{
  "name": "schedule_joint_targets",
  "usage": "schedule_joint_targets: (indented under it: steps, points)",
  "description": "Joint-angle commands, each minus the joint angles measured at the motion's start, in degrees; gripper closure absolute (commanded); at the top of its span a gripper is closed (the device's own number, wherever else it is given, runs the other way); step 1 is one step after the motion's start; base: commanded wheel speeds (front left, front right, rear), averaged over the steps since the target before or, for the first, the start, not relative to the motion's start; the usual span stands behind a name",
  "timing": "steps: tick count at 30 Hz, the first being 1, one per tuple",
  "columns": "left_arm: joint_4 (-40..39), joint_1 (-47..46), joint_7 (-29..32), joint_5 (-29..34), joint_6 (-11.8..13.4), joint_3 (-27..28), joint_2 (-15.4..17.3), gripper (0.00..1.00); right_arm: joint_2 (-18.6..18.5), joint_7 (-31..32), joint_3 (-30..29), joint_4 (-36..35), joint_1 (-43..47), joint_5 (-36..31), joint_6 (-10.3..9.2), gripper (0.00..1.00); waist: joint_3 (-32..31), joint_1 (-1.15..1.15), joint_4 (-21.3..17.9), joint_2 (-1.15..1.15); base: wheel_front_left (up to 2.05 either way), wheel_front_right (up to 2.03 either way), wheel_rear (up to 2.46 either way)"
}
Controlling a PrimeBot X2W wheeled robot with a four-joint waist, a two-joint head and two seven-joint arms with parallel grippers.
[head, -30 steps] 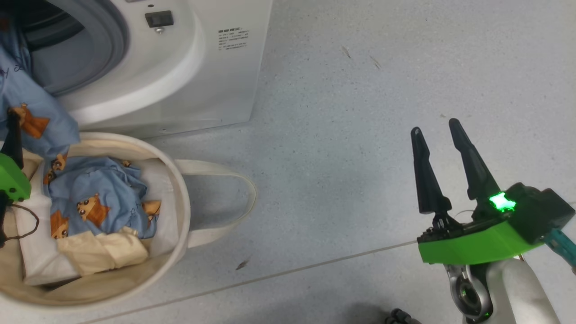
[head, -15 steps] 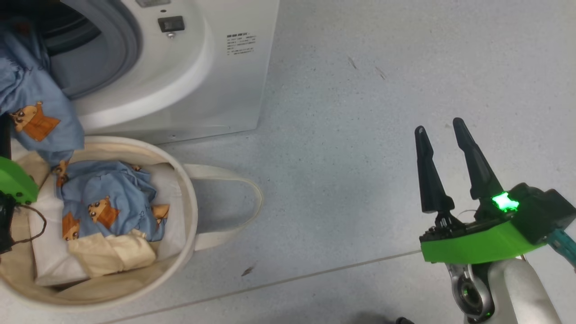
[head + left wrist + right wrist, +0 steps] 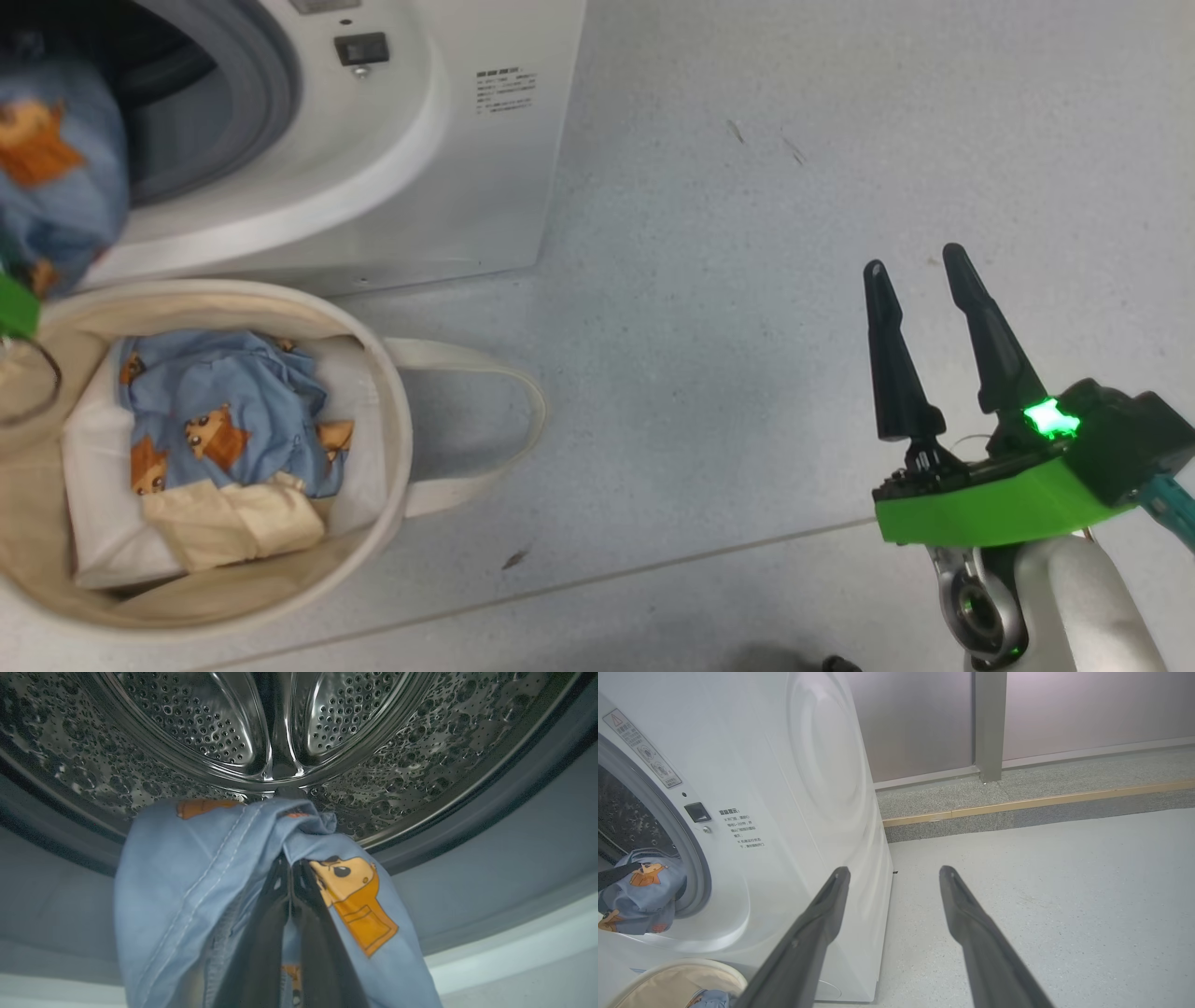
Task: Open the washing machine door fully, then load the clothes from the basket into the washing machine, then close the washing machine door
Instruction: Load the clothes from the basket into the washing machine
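My left gripper (image 3: 290, 877) is shut on a light blue bear-print garment (image 3: 196, 886), held at the mouth of the washing machine (image 3: 448, 168) in front of the steel drum (image 3: 271, 732). That garment (image 3: 51, 159) hangs at the grey gasket (image 3: 266, 84) in the head view. The basket (image 3: 397, 439) stands on the floor below the opening, holding more bear-print clothes (image 3: 224, 411), a cream-beige cloth (image 3: 233, 523) and a white pad (image 3: 103, 523). My right gripper (image 3: 915, 266) is open over bare floor at the right, empty. The door is out of view.
The basket's looped handle (image 3: 509, 420) lies on the grey floor toward the right. A floor seam (image 3: 653, 560) runs across the front. In the right wrist view a raised stone kerb (image 3: 1017, 807) and a pillar (image 3: 989, 723) stand behind the machine.
The held garment has gone up and into the machine's opening, its tail lifted clear of the basket. The head view shifted slightly. The right gripper has stayed put.
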Motion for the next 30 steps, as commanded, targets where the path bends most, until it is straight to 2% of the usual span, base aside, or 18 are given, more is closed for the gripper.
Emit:
schedule_joint_targets:
  steps: [1,21,24,25,26,27,28,29,30]
  points:
    - [-1.1,-3.2,-0.7,0.3,0.1,2.1,4.0,1.0,0.0,0.0,1.3,-2.1,-0.3,0.1,0.03,0.0,0.6,0.0,-0.3,0.0,0.0,0.0,0.0]
    - [2.7,-28.9,-1.1,0.7,0.1,-1.1,7.3,1.0,0.0,-2.7,1.7,-4.7,-0.5,0.7,0.03,0.0,10.6,0.0,-4.5,0.0,0.0,0.0,0.0]
    - [2.1,-32.3,-1.2,1.8,0.1,2.1,8.2,1.0,0.0,-3.0,1.8,-5.2,-0.5,0.9,0.03,0.0,11.7,0.0,-5.3,0.0,0.0,0.0,0.0]
    - [0.1,-32.6,-1.2,3.2,0.1,5.2,8.5,1.0,0.0,-3.2,1.8,-5.4,-0.4,1.4,0.03,0.0,12.2,0.0,-5.7,0.0,0.0,0.0,0.0]
    - [0.2,-31.6,-1.2,3.9,0.1,6.2,8.6,0.92,0.0,-3.3,1.8,-5.3,-0.4,2.0,0.03,0.0,12.2,0.0,-5.8,0.0,0.0,0.0,0.0]
    - [1.3,-30.1,-1.2,3.8,0.1,6.5,8.2,0.65,0.0,-3.4,1.8,-5.2,-0.4,2.2,0.03,0.0,12.0,0.0,-6.0,0.0,0.0,0.0,0.0]
    - [2.2,-28.8,-1.2,3.3,0.1,6.3,7.7,0.08,0.0,-3.5,1.8,-5.0,-0.4,2.3,0.03,0.0,11.8,0.0,-6.1,0.0,0.0,0.0,0.0]
    - [3.1,-27.8,-1.2,2.8,0.1,6.4,7.5,0.0,0.0,-3.5,1.8,-4.8,-0.4,2.5,0.03,0.0,11.6,0.0,-6.2,0.0,0.0,0.0,0.0]
    - [4.2,-27.0,-1.2,2.3,0.1,6.3,7.4,0.0,0.0,-3.6,1.8,-4.7,-0.3,2.4,0.03,0.0,11.3,0.0,-6.2,0.0,0.0,0.0,0.0]
